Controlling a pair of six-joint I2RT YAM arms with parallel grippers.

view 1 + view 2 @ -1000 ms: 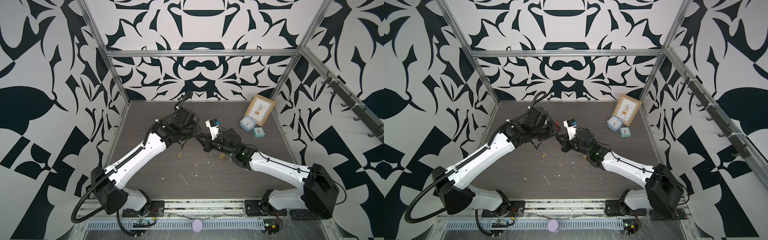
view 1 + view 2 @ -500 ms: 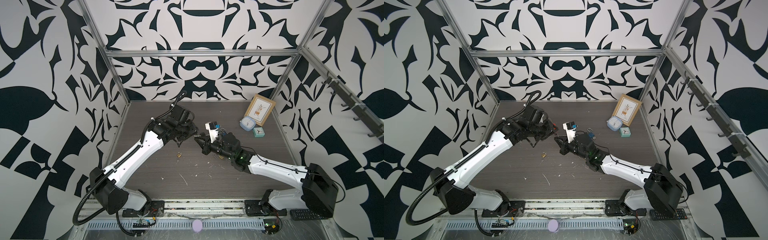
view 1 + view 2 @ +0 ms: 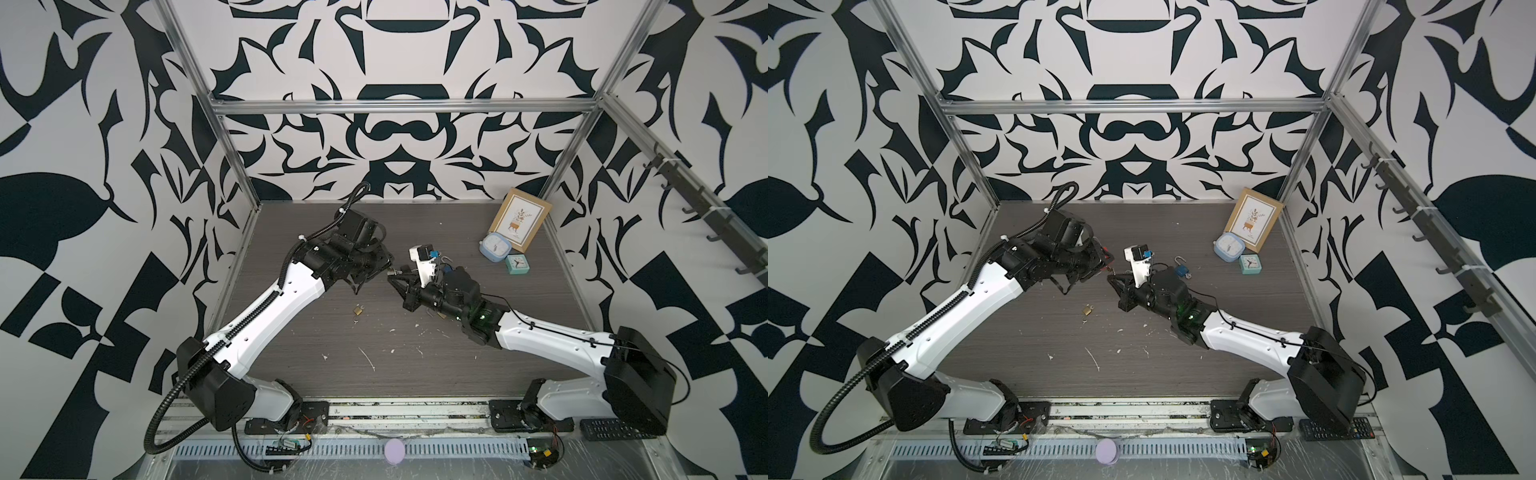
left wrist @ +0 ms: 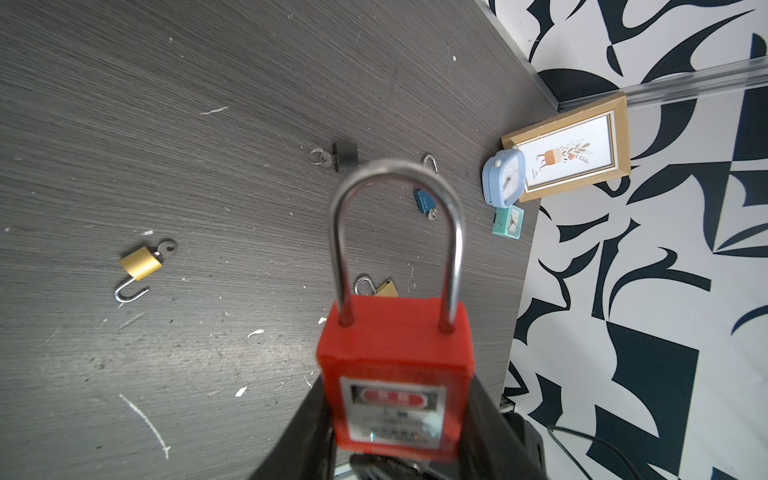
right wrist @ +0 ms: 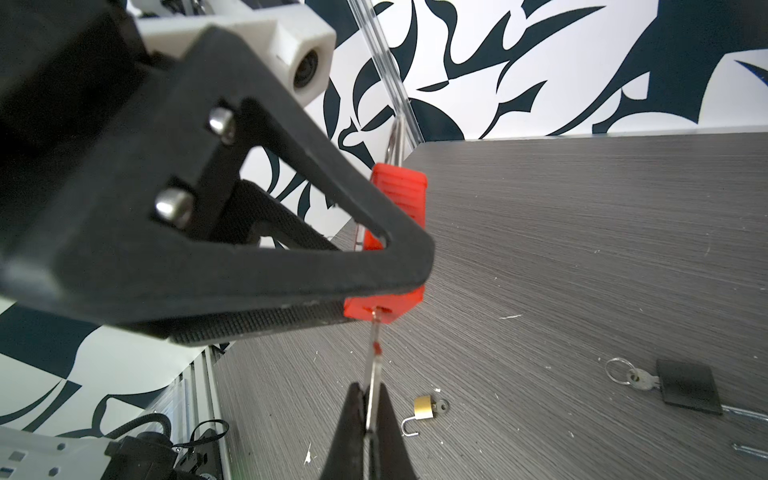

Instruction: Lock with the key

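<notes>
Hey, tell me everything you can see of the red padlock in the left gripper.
The red padlock has a blocky, plastic-looking body with a pale label bearing a red oval, and a long, shiny metal shackle with both legs seated in the body. It is held above the table, clamped between the left gripper's black fingers. A thin key, pinched by the right gripper, meets its underside at the keyhole.

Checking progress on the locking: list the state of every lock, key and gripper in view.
red padlock: shackle down in the body
key: tip at the red padlock's keyhole
left gripper: shut on the red padlock
right gripper: shut on the key
small brass padlock: on the table, shackle open, key in it
blue padlock: on the table, shackle open
</notes>
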